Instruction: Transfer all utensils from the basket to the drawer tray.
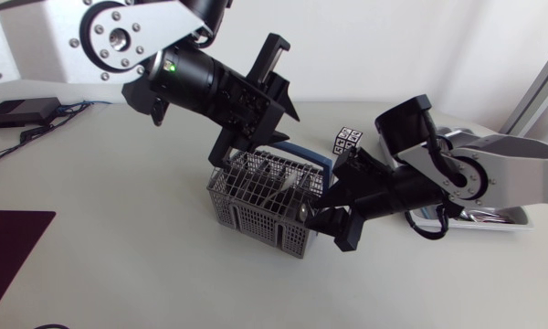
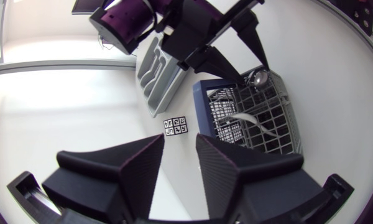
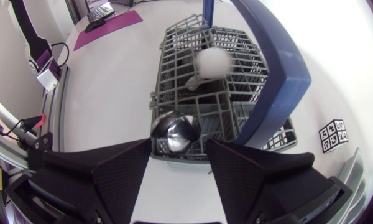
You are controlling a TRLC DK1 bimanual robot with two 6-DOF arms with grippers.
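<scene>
The right gripper [image 3: 179, 152], fingers parted, is the nearer. The spoon [image 3: 174, 134] stands upright just ahead, in the basket [image 3: 174, 65].

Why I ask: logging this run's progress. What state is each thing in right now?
Basket: upright on the table, blue handle raised, utensils inside.
Spoon: standing in the basket, bowl up.
Drawer tray: flat on the table, apart from the basket.
Left gripper: fingers open, empty, near the basket.
Right gripper: fingers open, spoon bowl just ahead between them, not gripped.
</scene>
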